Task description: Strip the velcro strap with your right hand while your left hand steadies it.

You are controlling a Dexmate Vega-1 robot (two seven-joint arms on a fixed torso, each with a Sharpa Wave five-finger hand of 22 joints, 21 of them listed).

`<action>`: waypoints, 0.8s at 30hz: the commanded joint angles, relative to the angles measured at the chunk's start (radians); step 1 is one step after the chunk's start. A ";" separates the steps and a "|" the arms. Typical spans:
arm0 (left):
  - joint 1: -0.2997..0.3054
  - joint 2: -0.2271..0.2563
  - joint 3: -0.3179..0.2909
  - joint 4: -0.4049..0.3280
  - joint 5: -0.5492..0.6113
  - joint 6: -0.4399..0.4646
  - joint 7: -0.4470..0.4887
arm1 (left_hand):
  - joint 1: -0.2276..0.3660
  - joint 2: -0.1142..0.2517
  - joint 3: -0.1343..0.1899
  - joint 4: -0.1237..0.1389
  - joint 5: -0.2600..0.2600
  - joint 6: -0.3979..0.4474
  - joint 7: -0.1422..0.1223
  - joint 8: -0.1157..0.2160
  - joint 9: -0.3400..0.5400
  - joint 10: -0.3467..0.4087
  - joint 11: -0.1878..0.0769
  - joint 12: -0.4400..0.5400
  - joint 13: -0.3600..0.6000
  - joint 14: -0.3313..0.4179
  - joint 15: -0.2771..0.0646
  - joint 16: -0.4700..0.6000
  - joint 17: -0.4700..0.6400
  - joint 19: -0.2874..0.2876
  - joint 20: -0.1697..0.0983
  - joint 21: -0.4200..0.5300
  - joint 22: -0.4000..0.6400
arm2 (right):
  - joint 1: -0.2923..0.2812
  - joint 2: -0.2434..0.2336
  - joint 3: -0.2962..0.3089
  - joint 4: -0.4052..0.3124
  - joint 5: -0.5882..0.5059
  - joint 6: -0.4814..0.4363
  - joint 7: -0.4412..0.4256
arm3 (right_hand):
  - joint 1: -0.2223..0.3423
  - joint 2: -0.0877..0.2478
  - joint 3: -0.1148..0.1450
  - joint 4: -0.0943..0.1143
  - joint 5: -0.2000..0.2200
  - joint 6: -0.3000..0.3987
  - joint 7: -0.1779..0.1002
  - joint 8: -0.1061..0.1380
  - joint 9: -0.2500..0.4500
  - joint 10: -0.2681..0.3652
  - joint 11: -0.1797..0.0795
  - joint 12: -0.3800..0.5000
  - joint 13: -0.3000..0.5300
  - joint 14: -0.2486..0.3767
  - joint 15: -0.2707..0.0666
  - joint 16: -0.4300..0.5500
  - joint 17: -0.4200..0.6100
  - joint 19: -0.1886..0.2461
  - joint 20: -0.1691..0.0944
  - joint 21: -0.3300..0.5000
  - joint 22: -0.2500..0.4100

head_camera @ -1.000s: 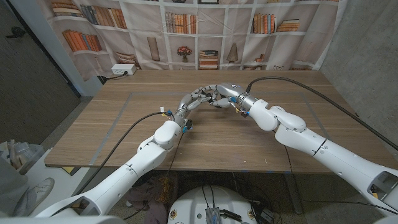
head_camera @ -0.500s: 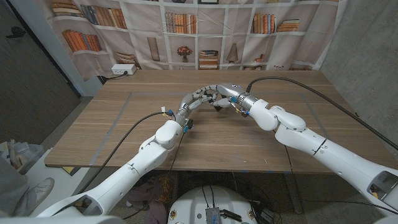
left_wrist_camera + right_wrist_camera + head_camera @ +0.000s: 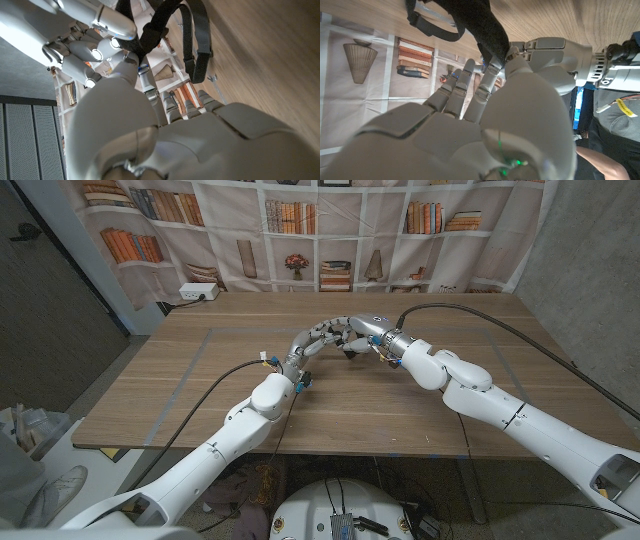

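- Nothing much had moved over the second: both hands stayed locked together at the table's centre, with at most a slight shift of the right hand.
- The velcro strap point(image 3: 192, 37), black webbing, hung between the two hands above the wooden table point(image 3: 200, 380), toward twelve o'clock from the robot in the head view; there it was mostly hidden behind the fingers, with only a dark bit showing.
- One end was bunched in the grip, while a loop with a small buckle-like piece dangled free toward the tabletop.
- The left hand point(image 3: 312, 340) had its fingers curled closed on the bunched end of the strap.
- The right hand point(image 3: 362, 332) reached in from three o'clock, its fingers closed on the wide black flap, as the right wrist view showed.
- To do the step well, I judged the right hand should peel the flap back along its own length, away from the left hand, rather than lift straight up.
- The left hand needed a firm, still grip near the seam, so the pull opened the velcro instead of dragging the whole strap.
- A slipping pinch was the likely risk; how much velcro was already parted I could not tell.
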 commanded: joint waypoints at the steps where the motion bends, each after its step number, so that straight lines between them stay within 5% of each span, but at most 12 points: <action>1: 0.004 -0.009 -0.003 -0.004 0.014 0.003 0.032 | 0.000 0.019 0.008 0.002 0.002 -0.008 0.003 -0.001 0.009 -0.005 0.000 -0.006 0.003 -0.008 0.002 -0.001 0.003 -0.001 0.010 0.000 0.002 | -0.007 -0.001 0.006 0.003 0.004 0.010 -0.020 | 0.009 -0.001 -0.003 -0.001 0.001 0.010 0.002 -0.003 0.004 0.025 -0.018 0.006 0.005 0.011 -0.179 0.005 0.005 0.004 -0.013 -0.004 0.002; 24: 0.036 -0.011 -0.027 -0.025 0.017 -0.017 0.080 | 0.004 0.020 0.005 0.000 0.001 -0.001 0.008 0.017 0.030 0.001 -0.005 -0.005 0.005 -0.001 -0.011 -0.001 0.003 0.005 -0.003 0.000 0.002 | -0.023 -0.018 0.023 -0.014 0.005 -0.023 -0.017 | 0.012 -0.001 -0.006 -0.001 0.001 0.007 0.006 -0.006 0.005 0.026 -0.017 0.005 0.007 0.014 -0.179 0.004 0.006 0.006 -0.014 -0.004 0.002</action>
